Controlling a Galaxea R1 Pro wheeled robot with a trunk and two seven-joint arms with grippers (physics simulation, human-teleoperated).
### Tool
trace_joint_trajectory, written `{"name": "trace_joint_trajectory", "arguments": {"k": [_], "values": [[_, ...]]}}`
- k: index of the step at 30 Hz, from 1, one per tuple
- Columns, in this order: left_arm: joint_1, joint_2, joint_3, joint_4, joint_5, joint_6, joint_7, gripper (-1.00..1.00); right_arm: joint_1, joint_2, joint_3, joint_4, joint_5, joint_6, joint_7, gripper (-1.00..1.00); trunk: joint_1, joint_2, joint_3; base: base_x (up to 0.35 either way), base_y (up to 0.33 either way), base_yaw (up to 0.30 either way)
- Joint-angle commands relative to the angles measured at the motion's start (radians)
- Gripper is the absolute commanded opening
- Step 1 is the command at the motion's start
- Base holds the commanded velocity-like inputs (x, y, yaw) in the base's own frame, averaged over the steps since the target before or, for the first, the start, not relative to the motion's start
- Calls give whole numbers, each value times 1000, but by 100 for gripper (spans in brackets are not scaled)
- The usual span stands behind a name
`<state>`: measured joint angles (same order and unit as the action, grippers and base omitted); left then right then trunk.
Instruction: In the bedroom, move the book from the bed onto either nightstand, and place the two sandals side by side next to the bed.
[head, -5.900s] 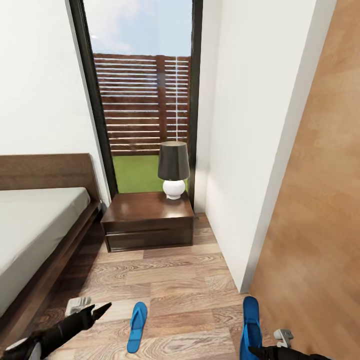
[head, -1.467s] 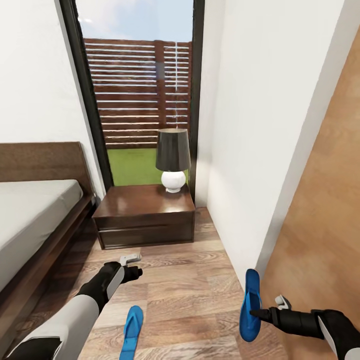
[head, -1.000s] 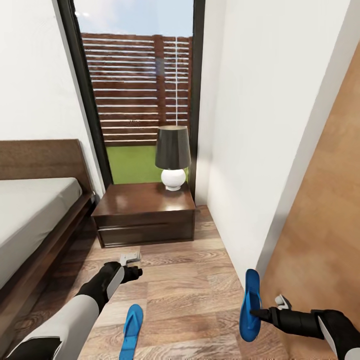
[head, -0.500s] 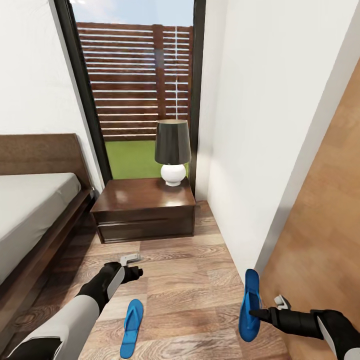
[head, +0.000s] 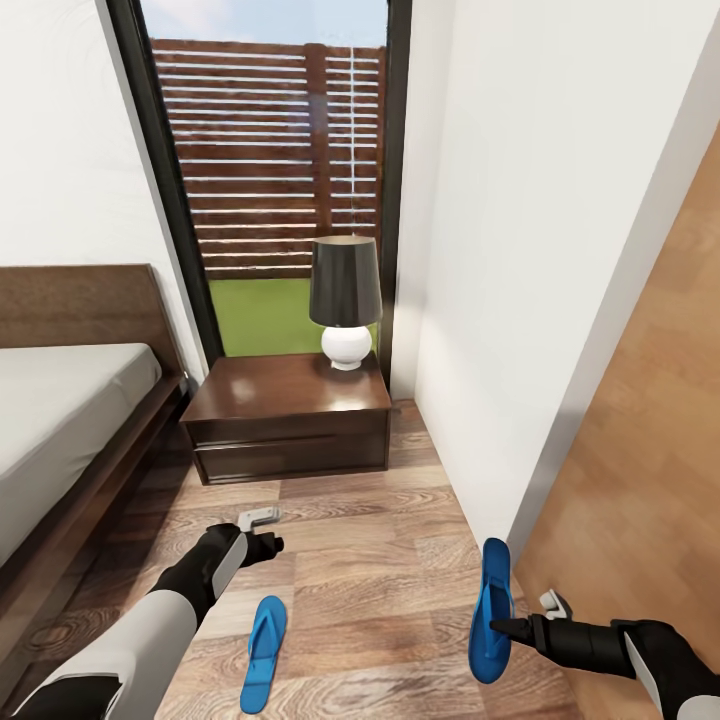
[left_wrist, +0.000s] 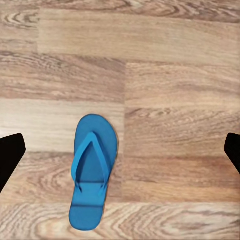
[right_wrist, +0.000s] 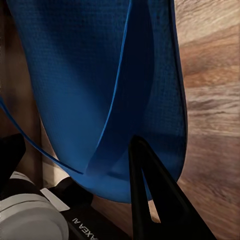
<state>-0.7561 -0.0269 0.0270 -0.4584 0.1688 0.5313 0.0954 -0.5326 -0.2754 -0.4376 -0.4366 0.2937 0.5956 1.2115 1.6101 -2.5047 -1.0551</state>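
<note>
In the head view one blue sandal (head: 264, 653) lies flat on the wood floor. My left gripper (head: 262, 532) hovers above and just beyond it. In the left wrist view the same sandal (left_wrist: 92, 172) lies between the wide-open fingers (left_wrist: 10, 155) of the left gripper (left_wrist: 120, 150). My right gripper (head: 497, 627) is shut on the second sandal (head: 488, 610), holding it tilted on edge above the floor by the white wall. The right wrist view shows this sandal (right_wrist: 100, 75) clamped in the right gripper (right_wrist: 115, 172). The bed (head: 60, 430) is at the left, the nightstand (head: 288, 415) beside it. The book is out of view.
A lamp (head: 345, 300) with a dark shade stands on the nightstand's back right corner. A white wall corner (head: 500, 400) and a wooden door panel (head: 640, 480) close in on the right. A tall window (head: 280, 170) is behind the nightstand. Bare floor (head: 370, 540) runs between bed and wall.
Over the last seconds my left arm rose and reached forward over the floor sandal. The right gripper lifted its sandal, and just now shifted it slightly left. The camera tilted a little.
</note>
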Motion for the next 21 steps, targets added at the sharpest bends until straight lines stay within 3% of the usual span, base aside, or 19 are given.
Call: {"name": "trace_joint_trajectory", "arguments": {"k": [1,21], "values": [[0,-1,3,-2,11,6,7,100,-1,1,-9,-1,9,12,11,-100,0,0,-1,0,0,0],[4,1,3,0,12,7,7,100,-1,0,-11,-3,7,19,17,-100,0,0,-1,0,0,0]]}}
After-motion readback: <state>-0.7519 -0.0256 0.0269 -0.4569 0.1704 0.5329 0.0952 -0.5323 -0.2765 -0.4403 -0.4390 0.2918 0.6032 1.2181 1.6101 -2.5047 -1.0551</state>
